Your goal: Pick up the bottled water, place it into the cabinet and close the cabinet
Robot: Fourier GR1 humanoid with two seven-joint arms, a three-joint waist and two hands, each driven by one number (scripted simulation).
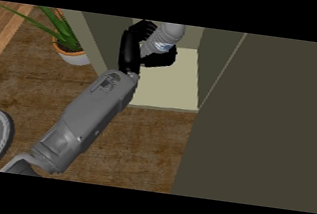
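Presently the hand (138,46) is curled round the bottled water (161,39), held over the pale cabinet (171,88) shelf (door (270,129) open).

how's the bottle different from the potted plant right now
The bottle is whitish, tilted and held by a hand at the open cabinet; the potted plant is green-leaved, upright and stands untouched on the counter. The bottle is over the cabinet shelf; the plant is left of it, outside.

One head view looks steeply down (from above the counter (135,141)) toward the open cabinet (172,80).
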